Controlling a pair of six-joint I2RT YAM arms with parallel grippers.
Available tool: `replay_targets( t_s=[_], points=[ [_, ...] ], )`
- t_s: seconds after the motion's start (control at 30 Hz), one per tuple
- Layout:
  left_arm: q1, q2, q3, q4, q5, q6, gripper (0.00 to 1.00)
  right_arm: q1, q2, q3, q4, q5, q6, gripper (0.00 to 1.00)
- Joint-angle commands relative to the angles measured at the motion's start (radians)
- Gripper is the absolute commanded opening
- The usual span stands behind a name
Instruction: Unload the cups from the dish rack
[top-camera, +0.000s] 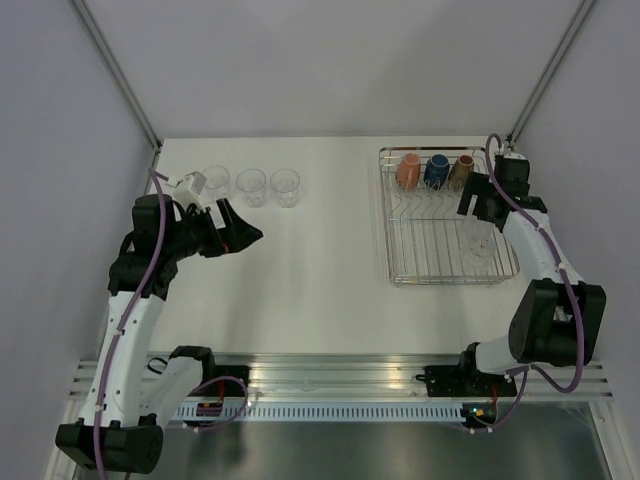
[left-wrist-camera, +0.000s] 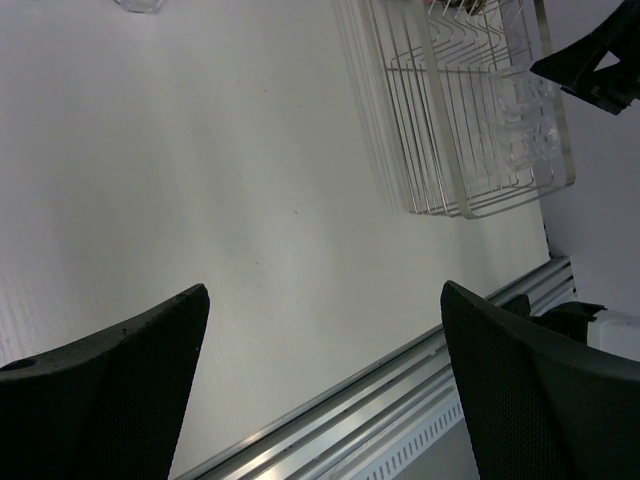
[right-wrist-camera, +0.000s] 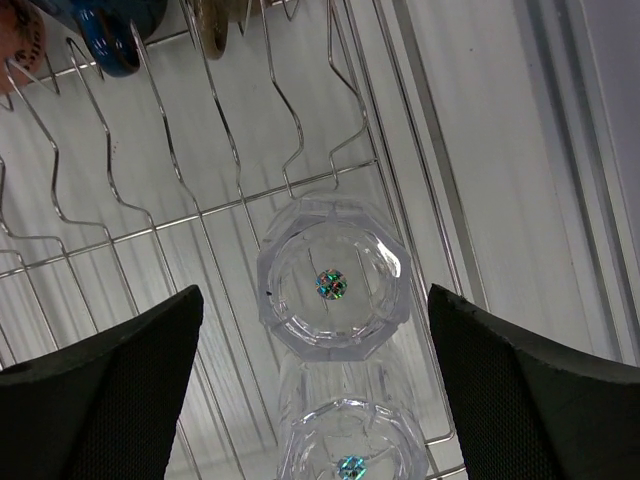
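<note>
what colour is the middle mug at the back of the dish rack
Dark blue; the middle mug shows best in the top external view.

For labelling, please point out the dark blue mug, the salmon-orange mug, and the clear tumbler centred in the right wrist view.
dark blue mug (top-camera: 437, 170), top external view, its body.
salmon-orange mug (top-camera: 407, 172), top external view, its body.
clear tumbler (right-wrist-camera: 333, 285), right wrist view, its centre.

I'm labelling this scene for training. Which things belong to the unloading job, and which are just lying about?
Job: rack; orange mug; blue mug; brown mug; racked glasses; three unloaded glasses.
Lying about: nothing loose, only the fixed rail.
</note>
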Motion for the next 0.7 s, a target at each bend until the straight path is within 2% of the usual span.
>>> replay_targets(
  t_s=[0.0,0.2,0.4,0.6,0.67],
  points=[
    [-0.002,-0.027,-0.02,0.049,0.068,-0.003,0.99,-0.006,0.051,0.015,0.033,-0.023,-0.026,0.96],
    [-0.004,-0.046,0.003,0.037,0.114,0.006,0.99,-0.009,0.094,0.015,0.048,0.0,-0.021,0.95],
    [-0.011,-0.035,0.006,0.035,0.131,0.012,0.99,-0.014,0.163,0.026,0.068,-0.016,-0.018,0.88],
    [-0.014,-0.044,0.022,0.031,0.134,0.013,0.99,-0.014,0.189,0.04,0.065,0.003,-0.007,0.74],
    [-0.014,-0.041,0.026,0.029,0.127,0.01,0.99,-0.014,0.18,0.038,0.071,0.007,-0.003,0.63]
  ],
)
